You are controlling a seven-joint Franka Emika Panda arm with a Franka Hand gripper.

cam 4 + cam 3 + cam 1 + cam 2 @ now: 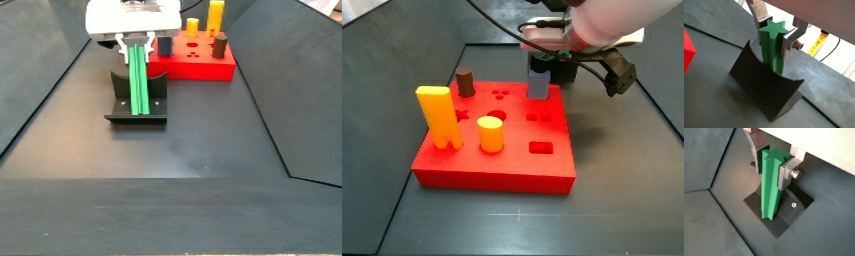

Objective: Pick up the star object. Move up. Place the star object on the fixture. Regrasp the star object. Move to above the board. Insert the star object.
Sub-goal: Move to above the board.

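Observation:
The star object (772,47) is a long green bar with a star-shaped end, and it leans at a steep slant. My gripper (775,31) is shut on its upper end, with one silver finger on each side, in both wrist views (772,159). The bar's lower end sits down in the dark fixture (764,85), by its front edge. In a side view the gripper (134,42) holds the star object (138,80) over the fixture (120,112), in front of the red board (203,68). In a side view the arm (596,30) hides the bar.
On the red board (502,165) stand a tall yellow peg (436,115), a short yellow peg (490,133), a brown peg (466,82) and a grey-blue peg (539,82). Dark sloping walls ring the floor (201,140).

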